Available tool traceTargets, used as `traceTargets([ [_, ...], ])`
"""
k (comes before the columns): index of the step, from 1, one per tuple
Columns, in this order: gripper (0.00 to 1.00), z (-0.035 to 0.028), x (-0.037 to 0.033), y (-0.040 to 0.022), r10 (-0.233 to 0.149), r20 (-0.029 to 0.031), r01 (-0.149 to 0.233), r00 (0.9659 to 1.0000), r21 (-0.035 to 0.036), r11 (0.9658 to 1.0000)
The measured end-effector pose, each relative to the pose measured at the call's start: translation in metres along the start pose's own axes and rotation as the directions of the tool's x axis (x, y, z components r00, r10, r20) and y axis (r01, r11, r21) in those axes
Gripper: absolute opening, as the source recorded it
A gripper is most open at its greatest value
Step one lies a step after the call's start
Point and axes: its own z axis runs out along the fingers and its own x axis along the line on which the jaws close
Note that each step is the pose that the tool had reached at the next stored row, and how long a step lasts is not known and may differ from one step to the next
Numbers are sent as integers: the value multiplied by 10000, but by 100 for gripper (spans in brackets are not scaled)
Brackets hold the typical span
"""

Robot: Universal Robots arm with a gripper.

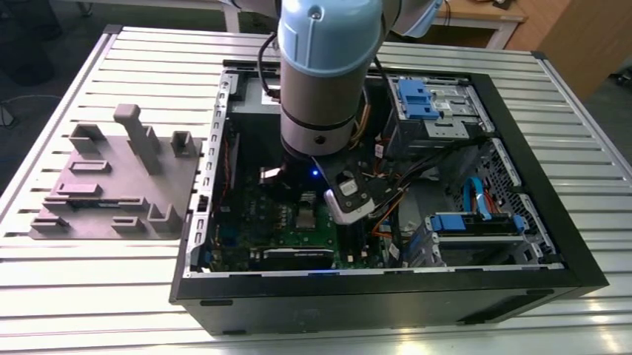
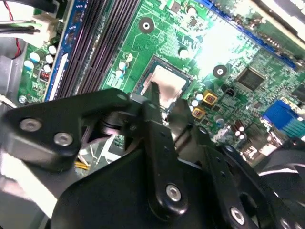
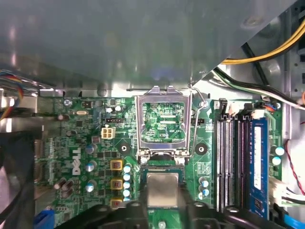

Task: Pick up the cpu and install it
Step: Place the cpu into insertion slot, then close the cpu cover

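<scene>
Your black robot hand (image 2: 166, 101) reaches into an open black computer case (image 1: 395, 299) lying on a ribbed silver metal tabletop (image 1: 89, 296). The cpu (image 3: 162, 188), a small flat square chip with a shiny silver-grey top, lies flat in its socket on the green motherboard (image 3: 81, 143), just beside the raised silver socket bracket (image 3: 140, 124). The hand is right at the cpu. It does not grip the chip. A grey moulded fixture (image 1: 109, 185) rests on the tabletop, at the exterior view's left.
</scene>
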Motion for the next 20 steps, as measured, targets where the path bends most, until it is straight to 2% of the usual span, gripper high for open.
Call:
traceTargets([
  [1,33,-1,0,0,1,-3,-1,10000,-2,10000],
  [2,33,-1,0,1,0,-3,0,10000,-3,10000],
  [4,21,-1,0,0,0,-4,0,10000,-3,10000],
  [5,21,-2,0,0,1,-5,-1,10000,-2,10000],
  [7,10,-2,0,0,0,-5,0,10000,-1,10000],
  [20,10,-2,0,0,1,-10,-1,10000,-1,10000],
])
